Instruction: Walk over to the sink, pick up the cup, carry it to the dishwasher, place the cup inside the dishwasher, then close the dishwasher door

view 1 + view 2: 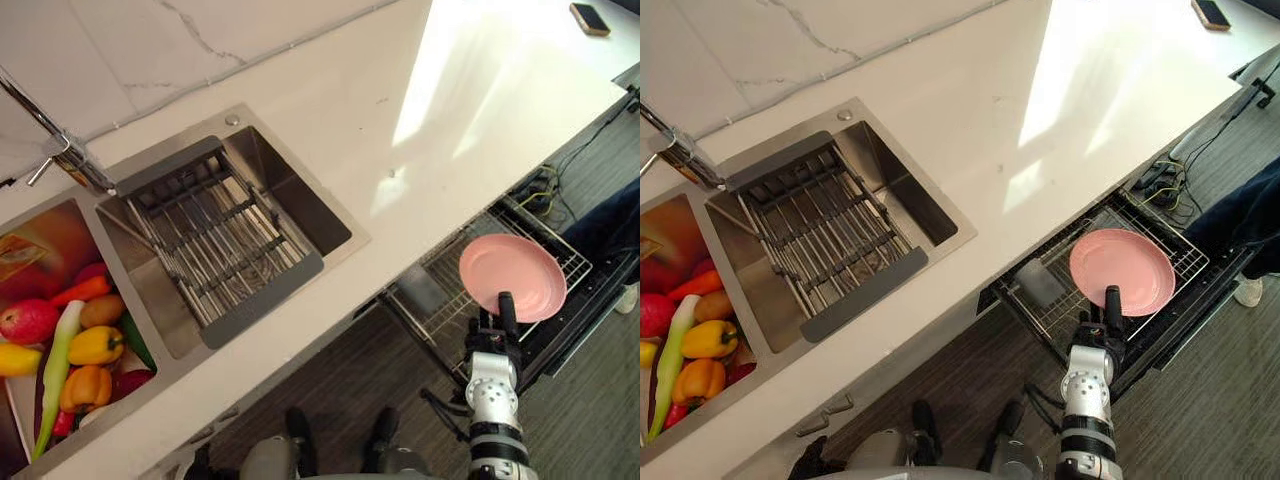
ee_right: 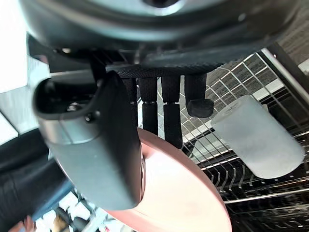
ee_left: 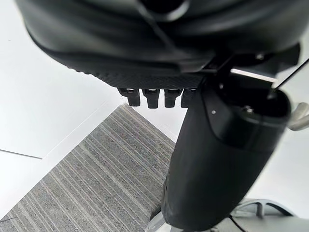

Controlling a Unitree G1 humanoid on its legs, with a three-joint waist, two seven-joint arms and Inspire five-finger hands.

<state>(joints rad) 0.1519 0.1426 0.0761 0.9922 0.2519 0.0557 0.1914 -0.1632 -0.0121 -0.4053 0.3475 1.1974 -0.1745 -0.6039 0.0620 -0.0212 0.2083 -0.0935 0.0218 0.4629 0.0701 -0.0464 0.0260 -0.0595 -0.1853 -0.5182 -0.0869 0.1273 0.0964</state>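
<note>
Cup: lies on its side in the pulled-out dishwasher rack, long axis flat along the wires; which end is the mouth, cannot tell.
Right hand: thumb and fingers clamped on the rim of a pink plate; plate hangs face-up over the rack, just beside the cup.
Left hand: over striped grey floor; open and empty.
Sink: grey drainer inside.
Left basin: peppers and other vegetables.

Both head eyes look steeply down, sharing sink and dishwasher rack.
</note>
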